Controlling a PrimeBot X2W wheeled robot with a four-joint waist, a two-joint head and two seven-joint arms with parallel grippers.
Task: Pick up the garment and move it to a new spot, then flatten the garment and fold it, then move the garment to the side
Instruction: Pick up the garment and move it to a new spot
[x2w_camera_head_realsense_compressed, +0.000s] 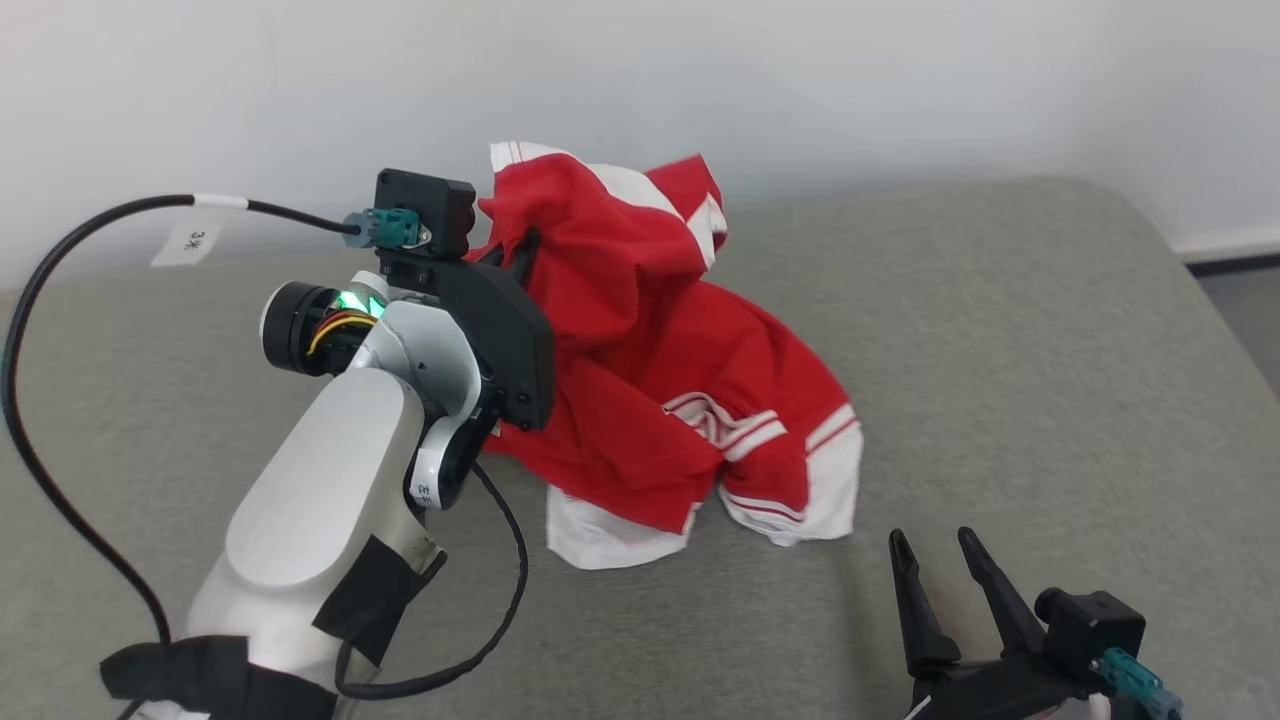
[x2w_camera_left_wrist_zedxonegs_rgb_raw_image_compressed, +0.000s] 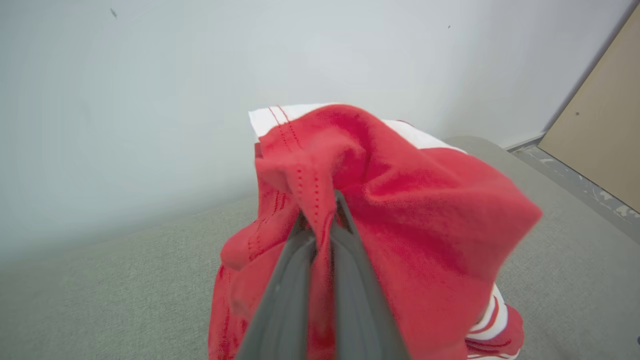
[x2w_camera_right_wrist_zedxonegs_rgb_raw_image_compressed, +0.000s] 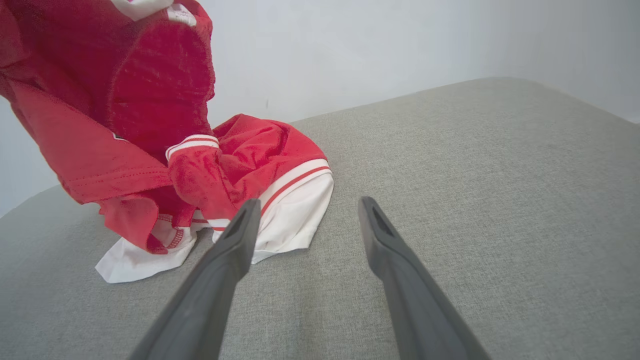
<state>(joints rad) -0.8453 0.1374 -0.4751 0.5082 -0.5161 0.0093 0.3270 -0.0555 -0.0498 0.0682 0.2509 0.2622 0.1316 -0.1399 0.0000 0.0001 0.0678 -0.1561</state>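
**Red garment (x2w_camera_head_realsense_compressed: 640, 350) with white bands at hem and cuffs, partly raised.** Its upper portion hangs bunched from the left gripper (x2w_camera_left_wrist_zedxonegs_rgb_raw_image_compressed: 322, 210). That gripper's two dark fingers (x2w_camera_left_wrist_zedxonegs_rgb_raw_image_compressed: 360, 300) are pressed together on a stitched red fold. The cloth rises past the fingertips and drapes to either side of them.

The lower portion, below and to the right of that gripper, rests crumpled on the grey fabric surface (x2w_camera_head_realsense_compressed: 1000, 350). Two white-edged flaps lie flat on the side facing the right gripper (x2w_camera_head_realsense_compressed: 932, 540). In the head view the left gripper's tips are buried in the cloth.

The right gripper sits low over the surface, near the closest white flap but apart from it. Its fingers are spread with nothing between them. In the right wrist view the garment (x2w_camera_right_wrist_zedxonegs_rgb_raw_image_compressed: 100, 140) lies ahead and to the left of this gripper (x2w_camera_right_wrist_zedxonegs_rgb_raw_image_compressed: 309, 205). The left finger overlaps the white hem in that view, and whether it touches the hem cannot be told.

A black cable (x2w_camera_head_realsense_compressed: 60, 260) bearing a white tag (x2w_camera_head_realsense_compressed: 190, 243) loops back from the left wrist. A pale wall (x2w_camera_head_realsense_compressed: 800, 80) stands beyond both grippers.
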